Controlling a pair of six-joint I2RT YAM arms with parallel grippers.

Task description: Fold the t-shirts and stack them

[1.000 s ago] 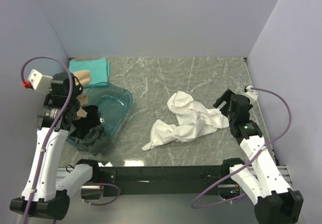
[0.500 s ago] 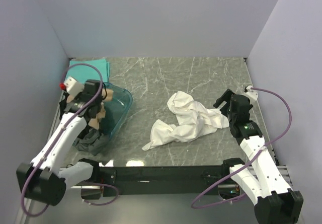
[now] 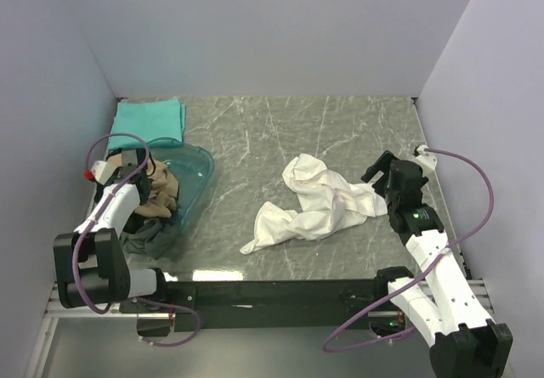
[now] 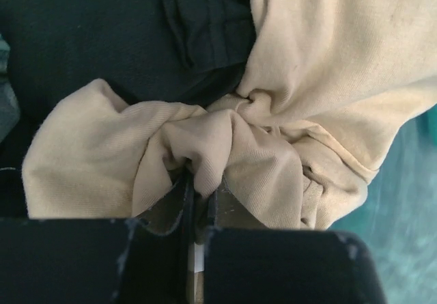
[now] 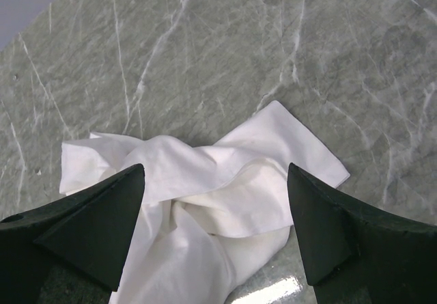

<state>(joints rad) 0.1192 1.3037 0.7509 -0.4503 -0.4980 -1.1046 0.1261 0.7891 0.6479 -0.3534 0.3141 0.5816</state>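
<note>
L claw pinching tan tee, bunched knit

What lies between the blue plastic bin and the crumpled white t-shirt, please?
Nothing but bare marble tabletop: in the top external view, the stretch from the bin to the white t-shirt holds no other item.

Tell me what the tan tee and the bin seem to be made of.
Tan tee: soft knit cloth, probably cotton, matte; fine ribs and bunched folds show.
Bin: blue-tinted plastic, apparently smooth and glossy; its wall is see-through.
</note>
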